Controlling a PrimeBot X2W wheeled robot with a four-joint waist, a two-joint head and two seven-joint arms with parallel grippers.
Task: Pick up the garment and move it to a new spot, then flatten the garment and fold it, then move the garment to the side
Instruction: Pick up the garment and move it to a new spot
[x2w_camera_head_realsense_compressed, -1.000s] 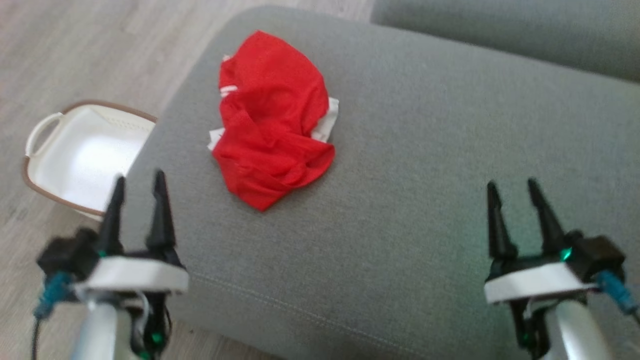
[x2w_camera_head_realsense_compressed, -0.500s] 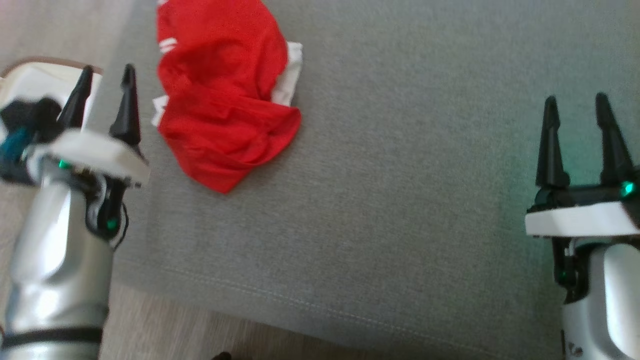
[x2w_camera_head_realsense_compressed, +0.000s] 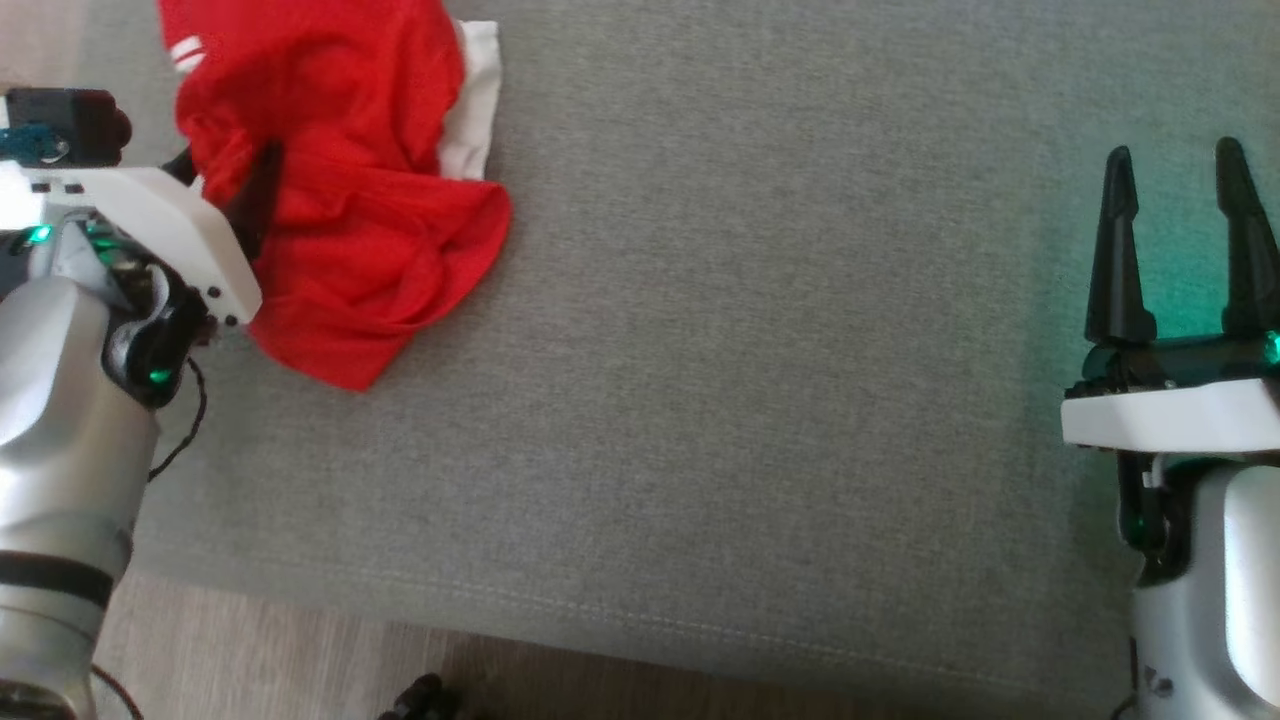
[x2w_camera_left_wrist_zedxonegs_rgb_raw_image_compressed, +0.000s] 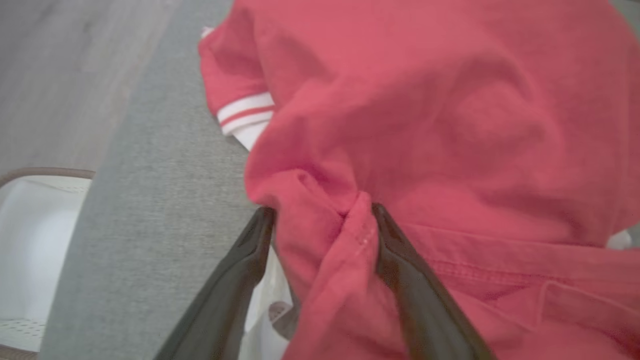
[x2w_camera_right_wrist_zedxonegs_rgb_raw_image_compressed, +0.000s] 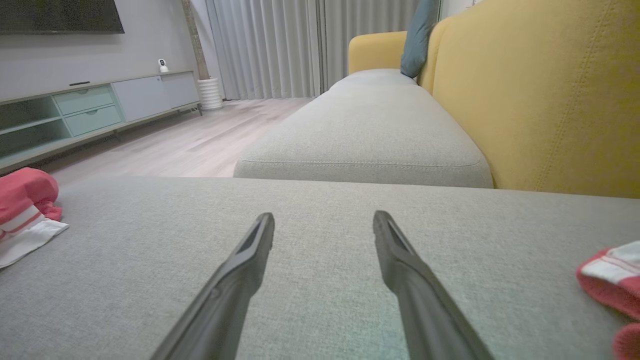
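The garment (x2w_camera_head_realsense_compressed: 350, 230) is a crumpled red piece with white trim, lying at the upper left of the grey cushion (x2w_camera_head_realsense_compressed: 750, 350). My left gripper (x2w_camera_head_realsense_compressed: 225, 185) has pushed into its left edge. In the left wrist view the left gripper (x2w_camera_left_wrist_zedxonegs_rgb_raw_image_compressed: 320, 215) stands open, its two fingers straddling a raised fold of the garment (x2w_camera_left_wrist_zedxonegs_rgb_raw_image_compressed: 425, 125) with cloth between them. My right gripper (x2w_camera_head_realsense_compressed: 1175, 240) hovers open over bare cushion at the far right, well away from the garment. From the right wrist view the right gripper (x2w_camera_right_wrist_zedxonegs_rgb_raw_image_compressed: 322, 220) holds nothing, and the garment (x2w_camera_right_wrist_zedxonegs_rgb_raw_image_compressed: 25, 192) shows at the left edge.
A white basket (x2w_camera_left_wrist_zedxonegs_rgb_raw_image_compressed: 30, 240) sits on the wood floor just left of the cushion. The cushion's front edge meets floor (x2w_camera_head_realsense_compressed: 250, 660) at the bottom. Another red and white cloth (x2w_camera_right_wrist_zedxonegs_rgb_raw_image_compressed: 610, 280) lies at the right. A yellow sofa back (x2w_camera_right_wrist_zedxonegs_rgb_raw_image_compressed: 540, 100) and a second cushion (x2w_camera_right_wrist_zedxonegs_rgb_raw_image_compressed: 370, 135) stand beyond.
The head camera has tipped down and shifted. My left gripper has advanced from beside the basket onto the garment's edge, fingers now around a fold. The right gripper stays open.
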